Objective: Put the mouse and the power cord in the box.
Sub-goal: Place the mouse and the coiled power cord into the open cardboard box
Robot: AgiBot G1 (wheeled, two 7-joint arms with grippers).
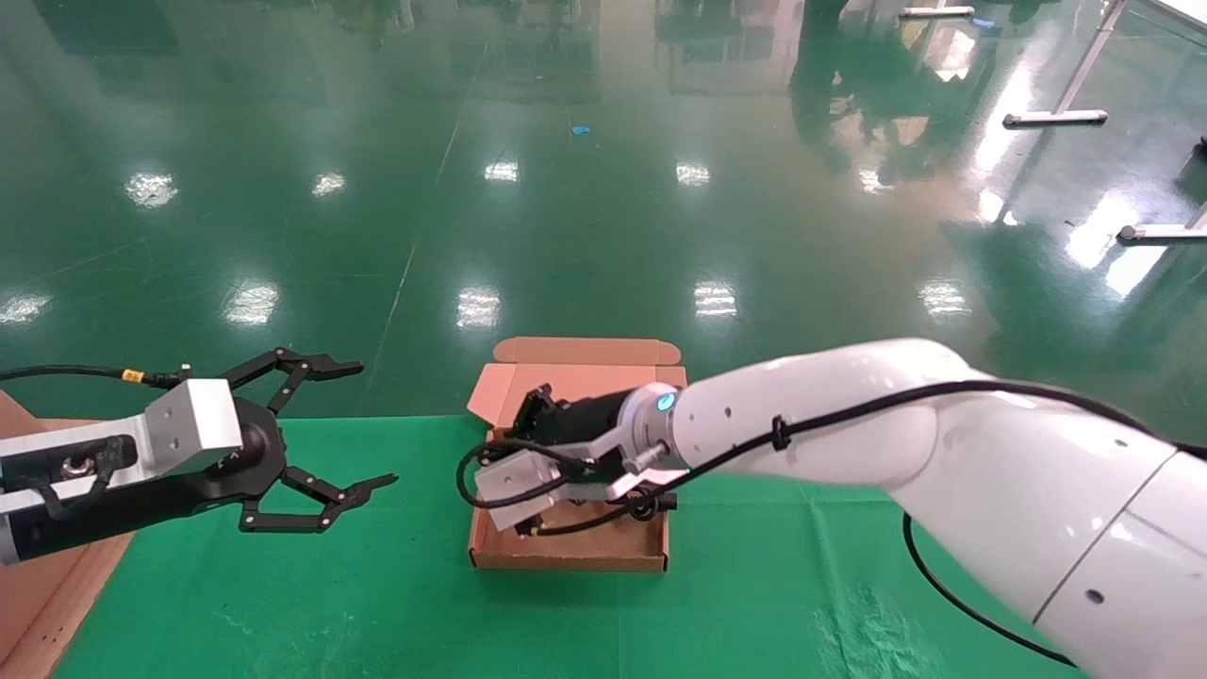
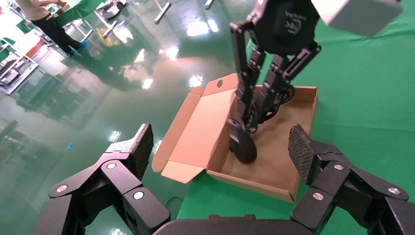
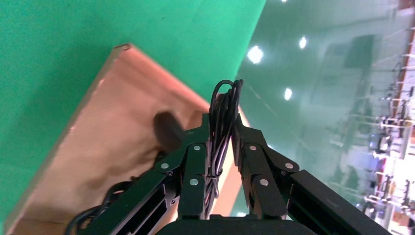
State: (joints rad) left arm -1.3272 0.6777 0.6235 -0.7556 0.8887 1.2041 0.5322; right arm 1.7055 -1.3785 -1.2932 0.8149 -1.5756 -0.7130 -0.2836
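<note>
Mouse and right gripper: the mouse (image 2: 242,142) hangs just under the tips of the right gripper (image 2: 252,120), low inside the box (image 2: 274,169), near the wall on the lid side; whether it touches the floor cannot be told.
Mouse cable: a thin black bundle of cable (image 3: 221,115) is pinched between the right gripper's fingers (image 3: 195,161), its loops sticking out past the tips; more loops lie behind the gripper in the box.
Mouse look: small, black, oval, seen edge-on in the left wrist view; in the right wrist view it is a dark blurred shape (image 3: 169,129) over the brown cardboard.
Box: shallow brown cardboard, open, on the green mat (image 1: 801,585) in the middle of the scene; its lid (image 1: 575,377) folds back on the far side, with a small round hole (image 2: 219,83) in the tuck flap.
Right arm: the white arm (image 1: 849,424) reaches in from the right, with the gripper pointing down into the box, closed on the cable.
Left gripper: the left gripper (image 1: 354,424) hangs in the air to the left of the box, well apart from it, fingers spread wide and holding nothing.
Power cord: cannot be made out for certain.
Floor: glossy green floor (image 1: 603,189) lies beyond the mat.
</note>
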